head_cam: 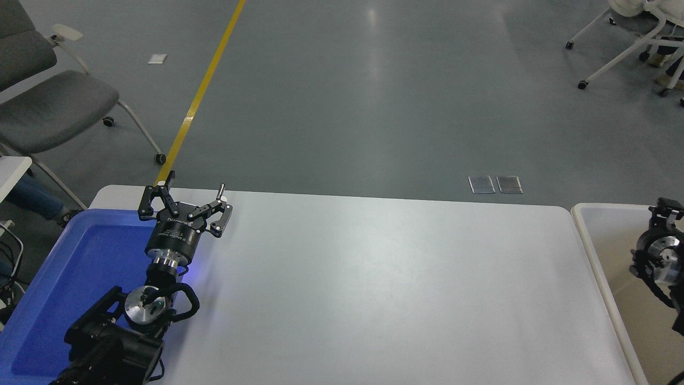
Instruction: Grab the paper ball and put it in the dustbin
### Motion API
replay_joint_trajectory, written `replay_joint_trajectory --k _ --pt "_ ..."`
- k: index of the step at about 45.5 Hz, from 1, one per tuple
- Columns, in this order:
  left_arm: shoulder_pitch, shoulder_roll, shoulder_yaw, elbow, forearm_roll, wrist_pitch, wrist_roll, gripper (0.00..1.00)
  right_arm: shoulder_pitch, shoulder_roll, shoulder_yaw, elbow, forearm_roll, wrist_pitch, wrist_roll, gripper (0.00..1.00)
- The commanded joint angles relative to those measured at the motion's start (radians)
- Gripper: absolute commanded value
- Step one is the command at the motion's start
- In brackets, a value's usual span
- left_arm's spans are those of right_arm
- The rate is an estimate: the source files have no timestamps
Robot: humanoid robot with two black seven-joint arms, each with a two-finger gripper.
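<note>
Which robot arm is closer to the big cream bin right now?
The right arm. It hangs over the dustbin at the table's right end, while the left gripper sits open by the blue tray. No paper ball shows.

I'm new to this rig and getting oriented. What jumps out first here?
The open left gripper is at the table's far left, beside the bright blue tray. The white table fills the middle. At the right edge, the right arm is over the cream dustbin; no paper ball is visible.
</note>
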Motion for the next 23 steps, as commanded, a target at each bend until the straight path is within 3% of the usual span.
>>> replay_joint_trajectory --k 1,8,23 --pt "0.000 0.000 0.000 0.000 0.000 0.001 0.000 0.99 0.009 -0.024 0.189 0.251 0.000 0.002 0.001 1.00" --pt "0.000 0.000 0.000 0.000 0.000 0.001 0.000 0.99 -0.051 0.042 0.376 0.357 0.000 0.024 0.001 1.00" --pt "0.000 0.000 0.000 0.000 -0.001 0.000 0.000 0.99 -0.215 0.254 0.669 0.365 0.000 0.284 0.003 1.00"
